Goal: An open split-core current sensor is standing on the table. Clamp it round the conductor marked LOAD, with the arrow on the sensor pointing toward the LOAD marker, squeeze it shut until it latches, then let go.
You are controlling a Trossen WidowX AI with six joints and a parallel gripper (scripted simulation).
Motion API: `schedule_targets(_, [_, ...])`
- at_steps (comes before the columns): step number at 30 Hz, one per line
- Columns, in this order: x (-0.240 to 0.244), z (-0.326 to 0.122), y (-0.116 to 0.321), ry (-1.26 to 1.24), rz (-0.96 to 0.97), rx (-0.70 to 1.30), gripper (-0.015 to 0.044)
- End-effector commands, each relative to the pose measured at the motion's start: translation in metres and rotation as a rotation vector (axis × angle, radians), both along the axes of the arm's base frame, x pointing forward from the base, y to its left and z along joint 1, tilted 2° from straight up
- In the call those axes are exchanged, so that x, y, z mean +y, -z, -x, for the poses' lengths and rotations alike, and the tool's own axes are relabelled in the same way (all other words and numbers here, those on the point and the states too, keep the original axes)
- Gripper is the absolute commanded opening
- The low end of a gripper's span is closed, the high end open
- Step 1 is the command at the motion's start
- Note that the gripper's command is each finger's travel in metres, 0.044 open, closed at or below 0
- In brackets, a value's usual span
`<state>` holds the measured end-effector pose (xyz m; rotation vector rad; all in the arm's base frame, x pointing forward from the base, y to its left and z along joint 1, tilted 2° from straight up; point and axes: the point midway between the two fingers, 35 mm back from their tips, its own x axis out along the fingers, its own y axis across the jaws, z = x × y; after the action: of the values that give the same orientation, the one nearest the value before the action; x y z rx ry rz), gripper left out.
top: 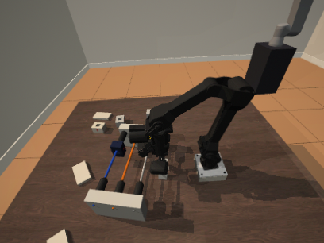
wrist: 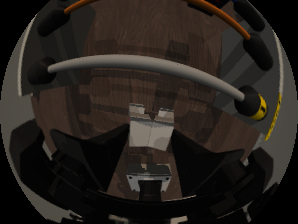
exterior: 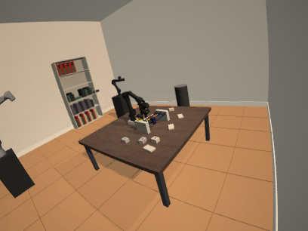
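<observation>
The pale split-core sensor (wrist: pixel 151 134) (top: pixel 163 177) stands on the table with its two jaw ends parted by a V-shaped notch at the top. My gripper (wrist: pixel 150 130) is shut on it, one black fingertip against each side. In the top view the arm partly hides the sensor. No arrow can be made out on it. The grey-white conductor (wrist: pixel 140 62) (top: pixel 144 167) runs across just beyond the sensor, apart from it. A yellow band (wrist: pixel 261 106) is at its right end in the wrist view, beside the yellow LOAD marker (wrist: pixel 273 117).
Orange (top: pixel 128 163) and blue (top: pixel 110 164) conductors run parallel beyond the grey-white one, between a near end block (top: pixel 115 196) and a far one. A dark blue box (top: pixel 117 148) sits on the blue conductor. Pale blocks (top: pixel 82 172) (top: pixel 98 127) (top: pixel 102 116) lie to the left.
</observation>
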<state>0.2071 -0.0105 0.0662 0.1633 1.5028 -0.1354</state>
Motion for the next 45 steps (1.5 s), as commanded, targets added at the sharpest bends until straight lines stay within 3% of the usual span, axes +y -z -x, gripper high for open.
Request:
schedule_targets(1, [0.000, -0.002, -0.007, 0.000, 0.001, -0.003, 0.0097])
schedule_targets(5, [-0.001, -0.004, -0.024, 0.001, 0.001, -0.003, 0.0000])
schedule_targets(31, [-0.002, 0.009, -0.130, -0.001, 0.004, 0.001, 0.0000])
schedule_targets(45, [-0.005, -0.008, -0.130, -0.412, 0.030, -0.004, 0.0000])
